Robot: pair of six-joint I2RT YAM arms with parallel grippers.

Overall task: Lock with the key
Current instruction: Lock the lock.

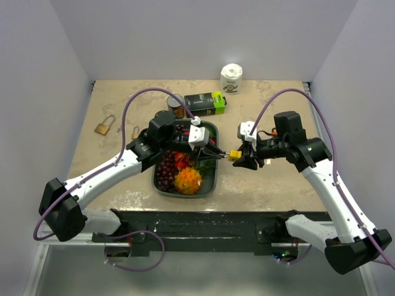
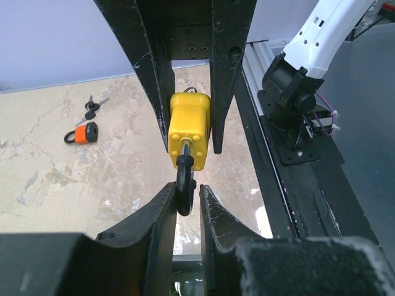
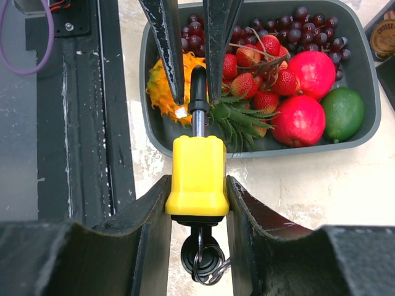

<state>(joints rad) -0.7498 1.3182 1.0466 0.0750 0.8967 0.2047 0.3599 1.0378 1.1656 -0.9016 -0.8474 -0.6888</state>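
The yellow padlock (image 1: 235, 155) hangs in the air between the two arms, just right of the fruit tray. My right gripper (image 3: 198, 180) is shut on its yellow body (image 3: 198, 176). The black-headed key (image 3: 200, 250), with its ring, sticks out of the lock's underside, between the right gripper's fingers. The black shackle (image 3: 198, 86) points toward my left gripper (image 2: 186, 188). That gripper's fingers (image 2: 157, 216) straddle the shackle tip (image 2: 184, 191) with a thin gap on one side, so it is narrowly open. In the top view the left gripper (image 1: 221, 152) meets the lock over the tray's right rim.
A grey tray (image 1: 213, 185) of fruit sits mid-table under the left wrist. A brass padlock (image 1: 103, 126) and a small padlock (image 1: 135, 132) lie far left. A can (image 1: 176, 106), a black-green box (image 1: 205, 103) and a white roll (image 1: 231, 78) stand at the back. An orange padlock (image 2: 83, 134) lies with its keys (image 2: 92, 110).
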